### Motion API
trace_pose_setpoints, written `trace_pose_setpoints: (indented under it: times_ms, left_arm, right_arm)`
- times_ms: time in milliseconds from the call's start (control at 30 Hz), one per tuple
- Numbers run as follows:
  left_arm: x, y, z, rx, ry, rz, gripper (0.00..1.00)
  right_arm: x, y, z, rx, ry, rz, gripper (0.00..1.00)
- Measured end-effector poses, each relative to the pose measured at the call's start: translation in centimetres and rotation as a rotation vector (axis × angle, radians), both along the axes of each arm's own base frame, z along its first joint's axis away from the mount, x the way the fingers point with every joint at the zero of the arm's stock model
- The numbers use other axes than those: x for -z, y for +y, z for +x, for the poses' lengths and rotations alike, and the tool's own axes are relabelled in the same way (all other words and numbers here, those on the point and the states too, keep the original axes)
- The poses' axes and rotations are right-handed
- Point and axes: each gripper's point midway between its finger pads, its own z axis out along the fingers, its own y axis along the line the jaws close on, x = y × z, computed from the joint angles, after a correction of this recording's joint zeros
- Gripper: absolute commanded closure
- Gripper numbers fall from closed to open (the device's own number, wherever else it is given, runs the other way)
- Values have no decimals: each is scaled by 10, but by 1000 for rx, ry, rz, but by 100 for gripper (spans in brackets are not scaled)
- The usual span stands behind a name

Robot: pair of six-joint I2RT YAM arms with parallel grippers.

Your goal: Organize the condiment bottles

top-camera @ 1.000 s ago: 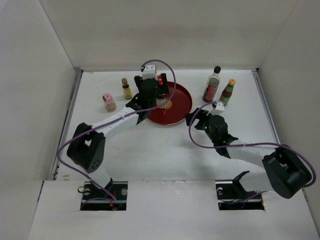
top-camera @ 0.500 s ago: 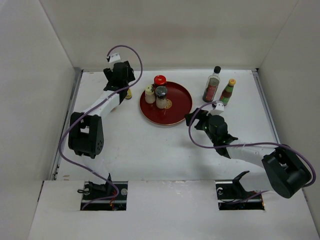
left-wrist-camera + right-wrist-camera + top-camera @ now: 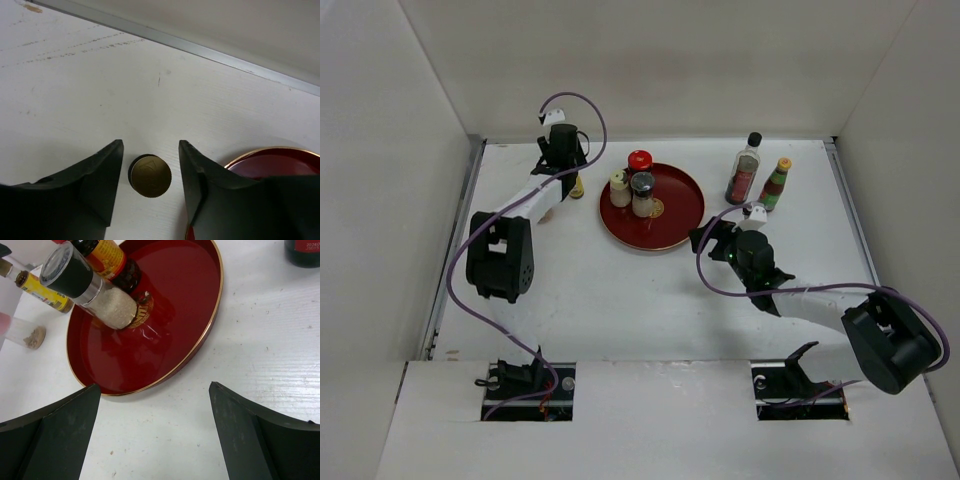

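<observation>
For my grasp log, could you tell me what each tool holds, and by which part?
Nothing is held: left tool straddles the yellow-capped bottle, gaps either side; right tool open, empty.

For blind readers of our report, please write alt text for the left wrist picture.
From above, a bottle's gold cap sits between the two black fingers of the left gripper, with a small gap on each side. White table below; the gold-rimmed edge of a red plate shows at lower right.

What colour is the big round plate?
The plate is dark red, gold-rimmed; best in right wrist view.
</observation>
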Motion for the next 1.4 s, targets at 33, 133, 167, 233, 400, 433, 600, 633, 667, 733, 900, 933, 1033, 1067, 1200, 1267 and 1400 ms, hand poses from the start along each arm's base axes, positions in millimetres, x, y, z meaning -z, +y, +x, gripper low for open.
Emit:
trace_pose_setpoints:
  times_ms: [33,133,167,233,400,433,600,633,667,733,900,933,1033,1067,1200,1267,1400]
  left_arm:
    - [1,0,0,0,2,0,58]
    - [4,1,0,0,11,1,54]
    - [5,1,0,0,13,1,51]
    - [5,2,0,-2,14,1,50]
    - [6,5,0,-6,18,0,62]
    - [7,5,0,-6,18,0,65]
    - [7,6,-1,-5,21,3,78]
    - [7,6,-1,-5,20,3,79]
    - [7,6,-1,-6,20,3,79]
    - [5,6,-4,-5,20,3,80]
    - [-6,6,-29,2,26,6,80]
    - [-14,5,-35,4,15,6,80]
    - [-47,-4,-54,28,-43,-5,80]
    - [-60,-9,-61,41,-71,-11,80]
    - [-106,-32,-83,104,-176,-45,79]
    - [-117,-45,-90,138,-208,-59,79]
    - [-104,-69,-101,195,-187,-61,79]
  right_arm:
    - [0,0,0,-1,0,0,3]
    - [0,0,0,-1,0,0,3]
    - [0,0,0,-1,0,0,3]
    - [0,0,0,-1,0,0,3]
    - [0,0,0,-1,0,0,3]
    - [0,0,0,-1,0,0,3]
    - [0,0,0,-1,0,0,3]
    - [0,0,0,-1,0,0,3]
    - [0,0,0,-1,0,1,3]
    - [0,0,0,-1,0,1,3]
    - [0,0,0,-1,0,1,3]
    - [0,0,0,-1,0,1,3]
    - [0,0,0,-1,0,1,3]
    - [0,0,0,-1,0,1,3]
    - [-1,0,0,-1,-1,1,3]
    - [-1,0,0,-1,-1,1,3]
    - [-1,0,0,-1,-1,1,3]
